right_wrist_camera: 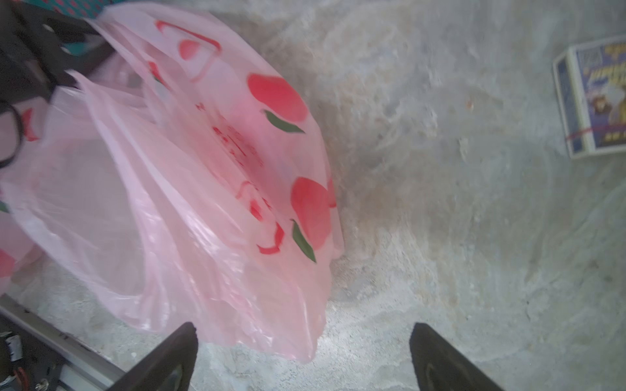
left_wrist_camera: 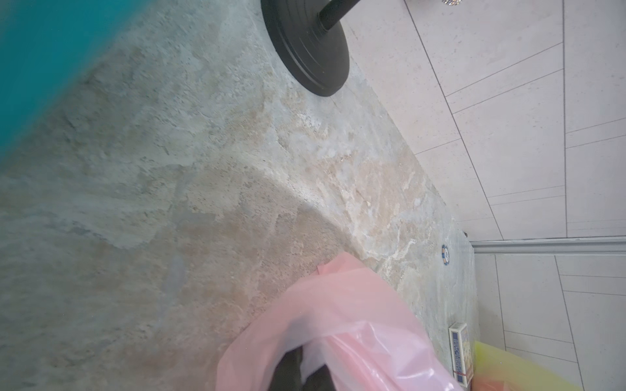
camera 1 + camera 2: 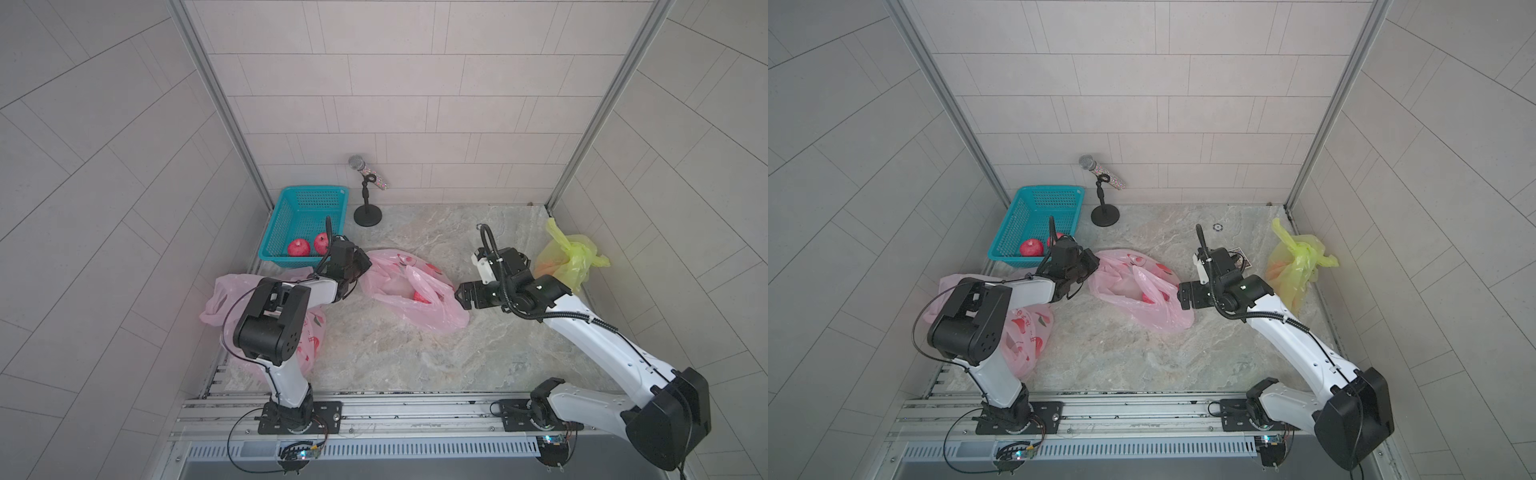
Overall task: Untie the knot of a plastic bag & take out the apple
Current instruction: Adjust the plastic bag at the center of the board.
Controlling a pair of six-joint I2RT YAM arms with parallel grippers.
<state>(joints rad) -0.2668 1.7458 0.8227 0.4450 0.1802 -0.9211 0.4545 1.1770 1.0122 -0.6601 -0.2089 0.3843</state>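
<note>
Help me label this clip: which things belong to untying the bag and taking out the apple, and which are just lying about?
Job: pink bag, left gripper shut on it, right gripper open beside it, teal basket with two apples.
Lying about: microphone stand, yellow bag, second pink bag under the left arm, small box.

I see my left gripper (image 2: 310,364) closed on the pink bag (image 2: 338,315), its dark fingers veiled by film, above the marble table (image 2: 203,203). Nearby are a black stand base (image 2: 305,50), a small box (image 2: 460,352) (print unreadable) and a blurred teal basket (image 2: 34,50).
</note>
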